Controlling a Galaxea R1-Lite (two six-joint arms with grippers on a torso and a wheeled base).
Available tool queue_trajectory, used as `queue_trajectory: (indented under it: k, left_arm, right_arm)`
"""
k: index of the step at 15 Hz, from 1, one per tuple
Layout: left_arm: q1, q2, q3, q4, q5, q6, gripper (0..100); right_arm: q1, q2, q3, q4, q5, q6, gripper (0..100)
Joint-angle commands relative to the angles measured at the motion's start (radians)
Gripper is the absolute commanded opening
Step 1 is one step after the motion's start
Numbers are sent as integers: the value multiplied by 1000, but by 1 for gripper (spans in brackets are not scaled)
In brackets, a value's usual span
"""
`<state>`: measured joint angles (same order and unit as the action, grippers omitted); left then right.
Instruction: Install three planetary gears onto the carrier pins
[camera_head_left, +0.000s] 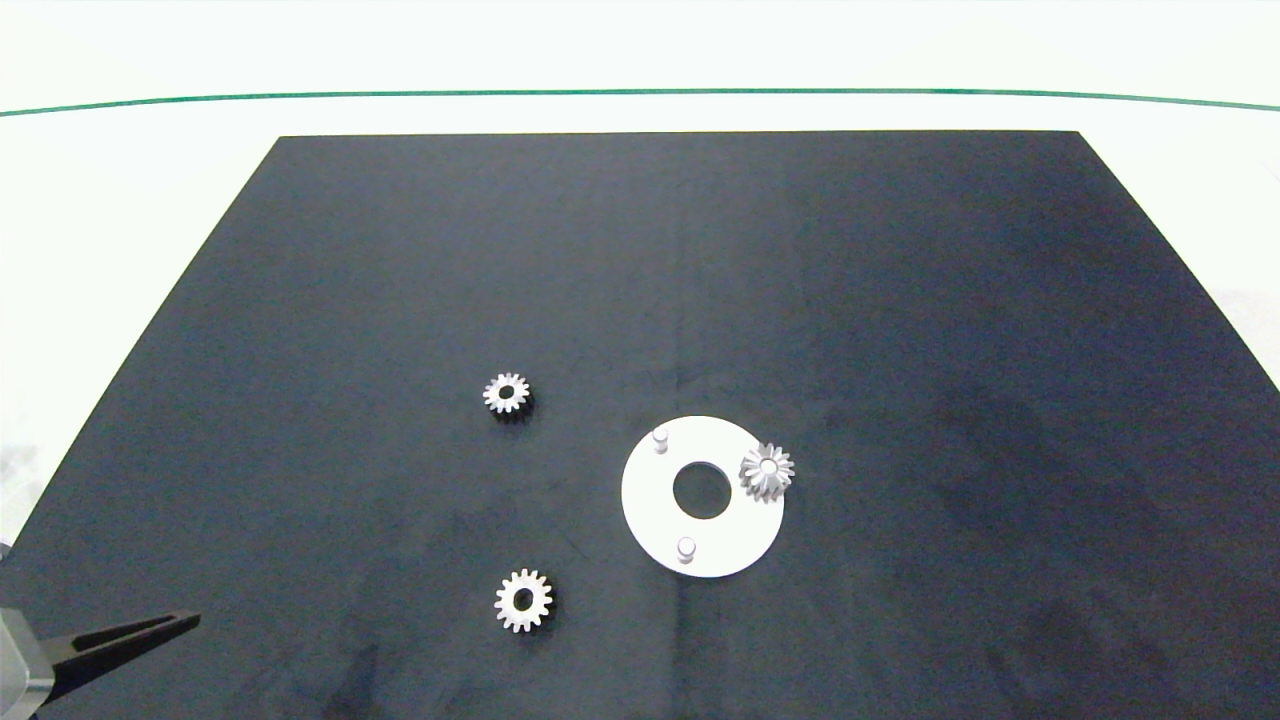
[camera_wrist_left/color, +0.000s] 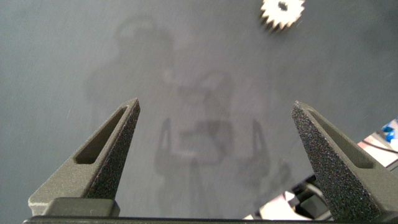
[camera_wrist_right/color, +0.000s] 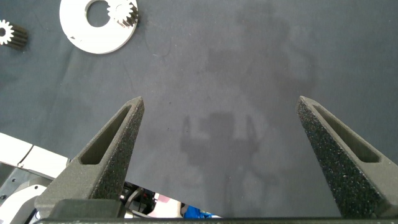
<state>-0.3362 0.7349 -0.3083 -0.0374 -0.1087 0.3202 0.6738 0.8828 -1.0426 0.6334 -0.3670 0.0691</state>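
The white carrier disc (camera_head_left: 650, 500) lies on the black mat right of centre. Two of its carrier pins stand bare: the far-left pin (camera_head_left: 660, 438) and the near pin (camera_head_left: 686, 548). One planetary gear (camera_head_left: 767, 472) sits over the pin at the disc's right edge. Two more silver gears lie flat on the mat to the left, one farther back (camera_head_left: 506, 393) and one nearer (camera_head_left: 523, 600). My left gripper (camera_head_left: 185, 625) is at the near left corner, open and empty (camera_wrist_left/color: 216, 104), with a gear (camera_wrist_left/color: 283, 12) ahead of it. My right gripper (camera_wrist_right/color: 221, 99) is open and empty over bare mat, well away from the disc (camera_wrist_right/color: 93, 38).
The black mat (camera_head_left: 900, 300) covers most of a white table, and a green line (camera_head_left: 640, 92) runs along the far side. The right wrist view also shows the mounted gear (camera_wrist_right/color: 122, 12) and one loose gear (camera_wrist_right/color: 9, 32). The right arm is outside the head view.
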Motion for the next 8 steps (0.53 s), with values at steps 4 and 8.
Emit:
queue_trajectory:
  k: [4,8]
  left_arm:
    - [-169,178,-2,-122,0,-9,100]
    - [-190,250,2,-182,3,-18,100]
  right_arm:
    - [-34,-34,-2,6,-3,0,100]
    - [-36,-45,-4,6,-3,0,100]
